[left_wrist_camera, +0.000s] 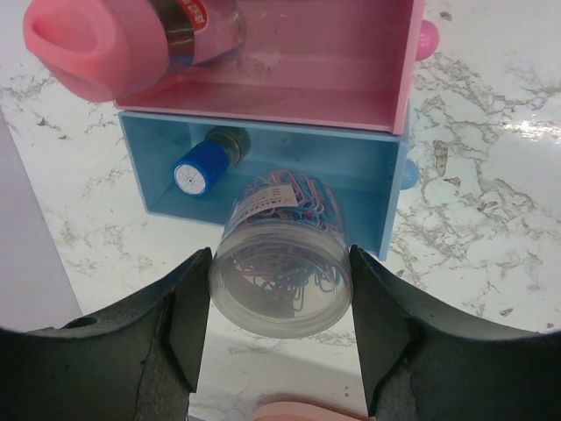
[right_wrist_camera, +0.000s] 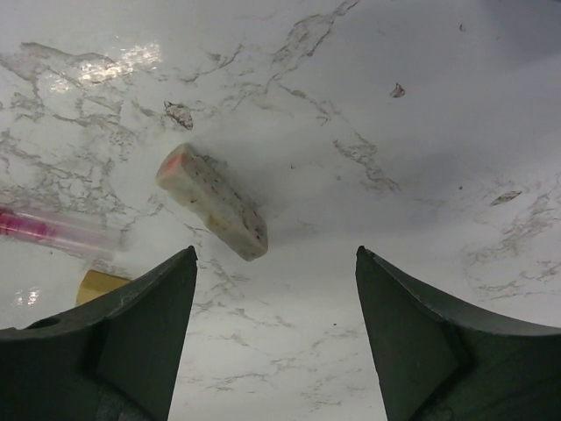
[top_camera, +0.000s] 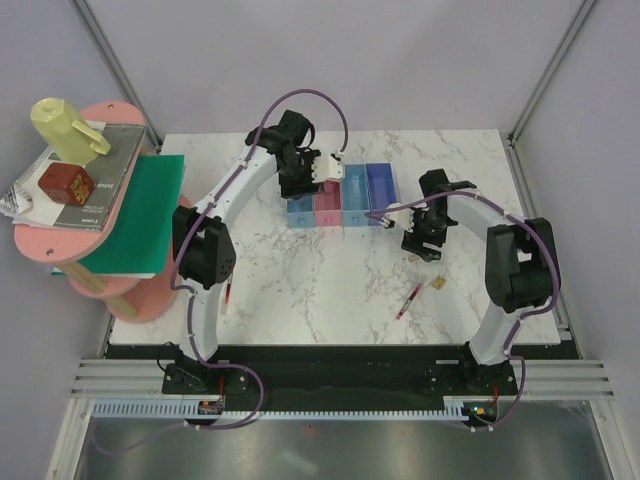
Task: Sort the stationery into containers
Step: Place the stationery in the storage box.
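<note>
My left gripper (left_wrist_camera: 280,263) (top_camera: 300,186) is shut on a clear round tub of coloured paper clips (left_wrist_camera: 279,281), held tilted over the near rim of the blue bin (left_wrist_camera: 368,175). A small blue dark-topped piece (left_wrist_camera: 203,168) lies in that bin. The pink glue stick (left_wrist_camera: 123,44) lies in the pink bin (left_wrist_camera: 351,96). The row of four bins (top_camera: 340,198) stands at the table's back centre. My right gripper (right_wrist_camera: 274,254) (top_camera: 425,243) is open and empty above the marble. A speckled whitish block (right_wrist_camera: 215,203) lies just ahead-left of it. A red pen (top_camera: 410,298) and a tan block (top_camera: 438,285) lie nearer the front.
A second red pen (top_camera: 230,296) lies by the left arm's base. A pink two-tier stand (top_camera: 90,240) at the left carries books, a yellow-green jug (top_camera: 62,128), a red-brown box and a green sheet (top_camera: 140,215). The table's right edge (top_camera: 535,240) is close behind the right arm.
</note>
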